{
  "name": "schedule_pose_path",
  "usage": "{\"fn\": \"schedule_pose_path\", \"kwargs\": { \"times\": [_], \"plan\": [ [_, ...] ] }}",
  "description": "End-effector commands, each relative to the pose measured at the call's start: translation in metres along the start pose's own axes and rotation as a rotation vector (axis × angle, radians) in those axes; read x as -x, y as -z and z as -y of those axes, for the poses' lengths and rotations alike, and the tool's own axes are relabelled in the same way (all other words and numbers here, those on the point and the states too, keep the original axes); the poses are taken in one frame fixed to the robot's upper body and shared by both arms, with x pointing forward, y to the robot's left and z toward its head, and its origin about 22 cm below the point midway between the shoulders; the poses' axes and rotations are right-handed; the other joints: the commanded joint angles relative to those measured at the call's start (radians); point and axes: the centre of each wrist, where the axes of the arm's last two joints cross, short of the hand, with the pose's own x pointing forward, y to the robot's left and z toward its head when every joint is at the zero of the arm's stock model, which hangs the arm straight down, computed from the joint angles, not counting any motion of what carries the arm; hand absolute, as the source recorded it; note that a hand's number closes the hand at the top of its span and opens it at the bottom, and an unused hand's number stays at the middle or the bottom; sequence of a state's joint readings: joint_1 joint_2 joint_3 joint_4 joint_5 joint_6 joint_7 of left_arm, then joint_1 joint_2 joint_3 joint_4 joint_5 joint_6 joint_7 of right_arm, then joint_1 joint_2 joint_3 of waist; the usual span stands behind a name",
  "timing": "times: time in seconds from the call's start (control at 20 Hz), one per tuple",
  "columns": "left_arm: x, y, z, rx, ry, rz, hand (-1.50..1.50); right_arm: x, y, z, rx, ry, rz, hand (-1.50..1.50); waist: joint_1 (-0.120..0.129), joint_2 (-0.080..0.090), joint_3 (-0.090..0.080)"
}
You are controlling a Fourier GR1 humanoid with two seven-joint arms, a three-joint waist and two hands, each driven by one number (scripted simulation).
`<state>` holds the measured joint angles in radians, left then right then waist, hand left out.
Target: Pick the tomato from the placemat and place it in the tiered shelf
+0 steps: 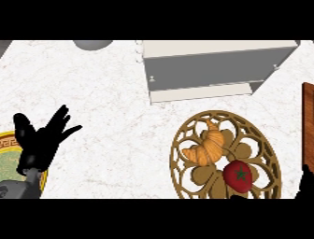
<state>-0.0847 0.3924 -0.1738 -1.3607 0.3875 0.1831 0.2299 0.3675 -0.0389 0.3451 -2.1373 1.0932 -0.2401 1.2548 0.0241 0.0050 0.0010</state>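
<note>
Currently, the tomato (239, 175) is seen lying on the round gold openwork placemat (187, 135), just beside a croissant (208, 147), so nothing has been lifted yet. The tiered shelf (211, 65) is set farther back on the counter (104, 93), well apart from the fruit. The left hand (41, 137) is held up with fingers spread and nothing grasped, apparently at rest. Of the right hand (307, 184) only a dark sliver is shown at the lower edge near the tomato; its finger state cannot be told.
</note>
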Motion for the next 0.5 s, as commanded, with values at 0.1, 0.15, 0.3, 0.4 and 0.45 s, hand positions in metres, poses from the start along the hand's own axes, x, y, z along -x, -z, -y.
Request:
{"fn": "schedule_pose_path", "kwargs": {
  "times": [0.1,0.15,0.3,0.4,0.45],
  "plan": [
    [0.012,-0.003,-0.010,-0.023,0.001,-0.036,0.00,-0.009,0.005,-0.020,0.016,-0.068,-0.226,-1.50,-0.012,0.000,-0.003],
    [-0.001,-0.001,-0.010,-0.017,0.012,-0.034,0.00,-0.017,0.015,-0.018,0.033,-0.077,-0.232,-1.50,-0.008,0.003,-0.003],
    [0.018,-0.006,0.005,-0.010,-0.014,-0.040,0.00,-0.019,0.016,-0.023,0.031,-0.098,-0.227,-1.50,-0.010,0.001,-0.003],
    [0.006,-0.006,-0.013,0.006,-0.004,-0.043,0.00,-0.019,0.028,-0.032,0.059,-0.106,-0.252,-1.50,-0.007,0.001,-0.002],
    [0.018,-0.001,0.000,-0.021,0.005,-0.062,0.00,-0.020,0.022,-0.028,0.052,-0.119,-0.236,-1.50,-0.021,0.001,-0.003]
  ]
}}
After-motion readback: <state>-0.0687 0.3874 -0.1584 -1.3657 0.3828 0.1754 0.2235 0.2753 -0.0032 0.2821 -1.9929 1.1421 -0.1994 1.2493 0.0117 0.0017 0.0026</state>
